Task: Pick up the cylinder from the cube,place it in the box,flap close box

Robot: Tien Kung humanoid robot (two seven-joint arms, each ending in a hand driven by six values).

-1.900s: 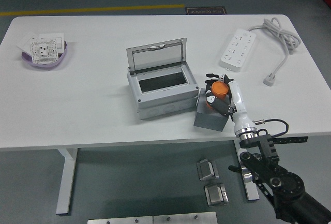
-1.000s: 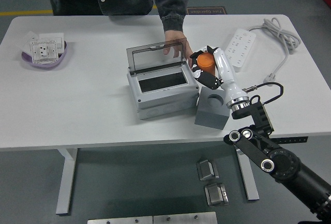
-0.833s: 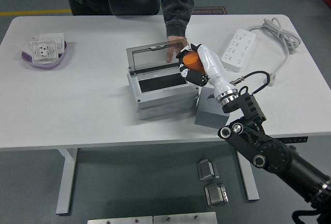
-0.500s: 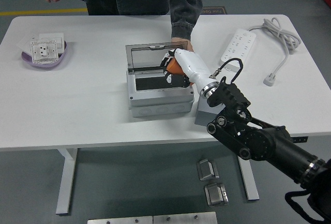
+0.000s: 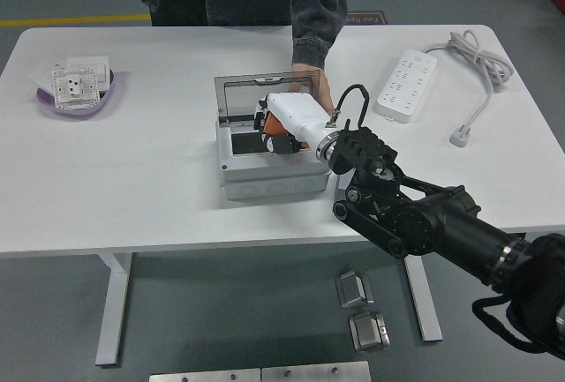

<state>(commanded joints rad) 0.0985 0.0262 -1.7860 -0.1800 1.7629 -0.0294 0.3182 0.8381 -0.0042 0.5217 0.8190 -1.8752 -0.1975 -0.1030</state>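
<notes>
- Nearest the camera, the right arm [image 5: 424,219] comes in from the lower right and slants up and left across the worktop's [image 5: 132,188] near edge; it hides most of the grey cube [image 5: 338,190], of which only a sliver shows beside the box.
- The left arm is out of view, so the right one alone is placed to do the work.
- At the end of that arm the white robot hand [image 5: 275,128] lies nearly level, palm side down, over the open mouth of the box [image 5: 265,166].
- Its fingers are curled around the orange cylinder [image 5: 274,123], which shows only as a patch of orange between them, so its long axis cannot be made out.
- The relation that matters: the cylinder hangs directly above the dark cavity of the box, inside its rim, so the release looks to be a matter of going down and letting go.
- Behind the robot hand the clear lid [image 5: 256,95] stands upright on its hinge at the far edge of the box.
- A person's hand [image 5: 320,93] rests at the lid's right far corner, apparently steadying it.
- Placing seems close; the flap is not yet closed.
- Farther off lie a purple dish [image 5: 48,100] at the left and a power strip [image 5: 406,82] at the right.
</notes>
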